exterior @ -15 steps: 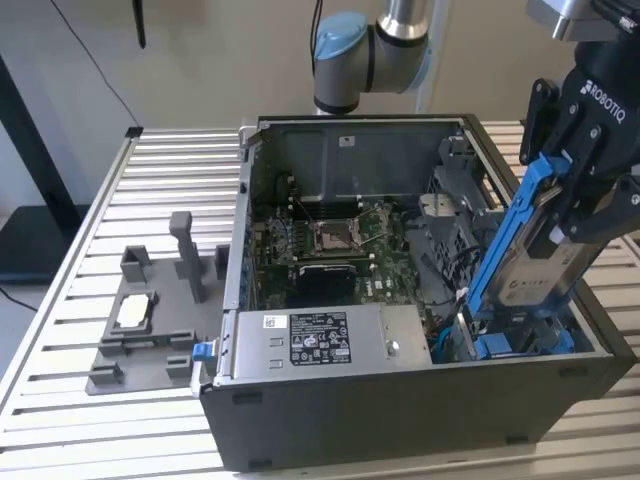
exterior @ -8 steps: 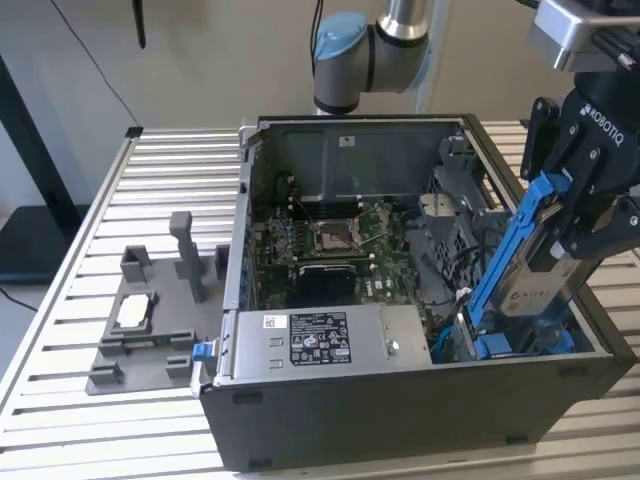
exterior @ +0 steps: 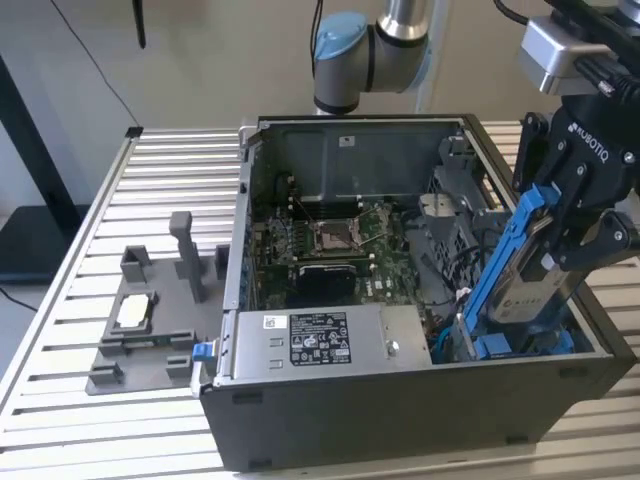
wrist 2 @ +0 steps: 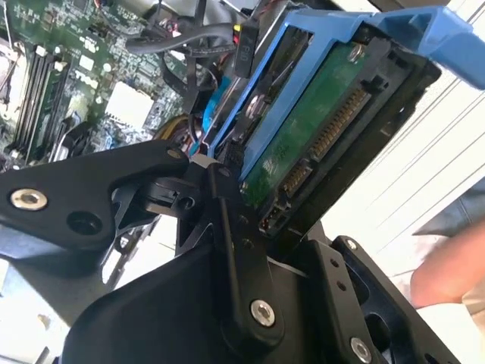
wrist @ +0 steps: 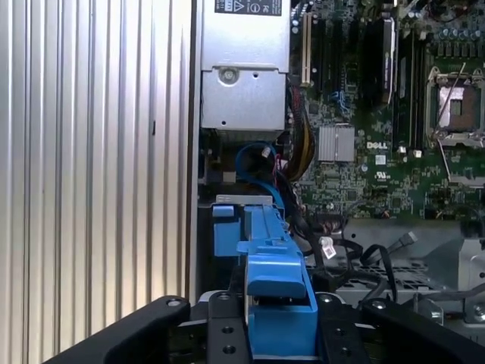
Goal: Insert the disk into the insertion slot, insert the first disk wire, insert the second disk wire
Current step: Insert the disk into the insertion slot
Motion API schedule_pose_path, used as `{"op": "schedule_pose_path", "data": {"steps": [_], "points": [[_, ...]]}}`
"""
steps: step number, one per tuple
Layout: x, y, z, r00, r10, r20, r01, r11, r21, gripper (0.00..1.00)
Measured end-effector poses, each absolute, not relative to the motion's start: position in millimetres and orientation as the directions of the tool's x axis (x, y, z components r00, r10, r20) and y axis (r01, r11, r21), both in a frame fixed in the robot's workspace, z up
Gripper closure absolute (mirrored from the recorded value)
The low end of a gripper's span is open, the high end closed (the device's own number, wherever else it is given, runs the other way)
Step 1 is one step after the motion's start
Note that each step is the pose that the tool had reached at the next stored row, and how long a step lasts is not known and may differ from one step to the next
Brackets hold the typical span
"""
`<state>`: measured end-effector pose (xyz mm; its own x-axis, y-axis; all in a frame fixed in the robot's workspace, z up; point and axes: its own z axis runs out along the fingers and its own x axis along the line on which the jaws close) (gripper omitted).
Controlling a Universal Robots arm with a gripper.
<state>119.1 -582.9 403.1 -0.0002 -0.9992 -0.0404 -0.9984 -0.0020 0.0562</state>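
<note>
While the end effector (exterior: 566, 234) clamps the disk (exterior: 522, 292), its long axis slants steeply downward.

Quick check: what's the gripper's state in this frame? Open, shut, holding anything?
Gripper: shut on the disk, holding it tilted over the open computer case.

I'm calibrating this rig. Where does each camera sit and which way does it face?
Exterior view: off the arm, raised, looking down into the open computer case; shows the arm and the end effector gripping the disk.
First wrist view: at the wrist, looking past the end effector along the disk's blue edge to the motherboard.
Second wrist view: at the wrist, facing the disk's green underside between the end effector's links.
Both wrist views share the disk and motherboard.
</note>
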Motion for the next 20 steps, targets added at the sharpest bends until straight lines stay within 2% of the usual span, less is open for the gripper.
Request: {"op": "schedule_pose_path", "data": {"steps": [8,20], "points": [[118.9,-584.0,405.4,0.005,-0.998,-0.063,-0.998,-0.008,0.054,0.67],[119.9,-588.5,404.8,0.011,-0.998,-0.061,-0.999,-0.014,0.050,0.67]]}}
